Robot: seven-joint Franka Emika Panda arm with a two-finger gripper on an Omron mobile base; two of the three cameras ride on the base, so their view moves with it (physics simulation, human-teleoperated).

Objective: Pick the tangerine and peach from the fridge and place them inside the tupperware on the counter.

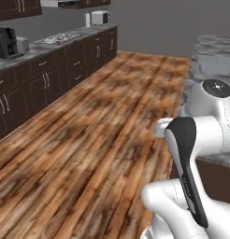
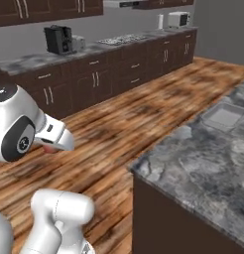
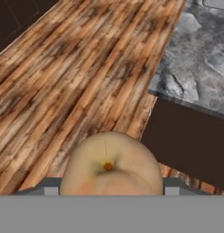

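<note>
My gripper (image 3: pixel 109 189) is shut on the peach (image 3: pixel 111 168), a pale yellowish-orange fruit with its stem dimple facing the hand camera; the fingertips (image 3: pixel 50 189) press it from both sides. In the right base view the gripper (image 2: pixel 57 141) hangs over the wooden floor, left of the counter (image 2: pixel 193 163), with a reddish bit of fruit just showing under it. The tupperware (image 2: pixel 223 116) lies on the marbled counter farther right, and its corner (image 3: pixel 218 3) peeks in at the hand view's top right. The tangerine and the fridge are out of view.
Wooden floor (image 1: pixel 89 130) stretches between the island counter and a far run of dark cabinets (image 2: pixel 94 74) carrying a coffee machine (image 2: pixel 58 39), a stovetop (image 2: pixel 124 38) and a toaster (image 2: pixel 178 19). The counter's dark side panel (image 3: pixel 186 141) stands close below the hand.
</note>
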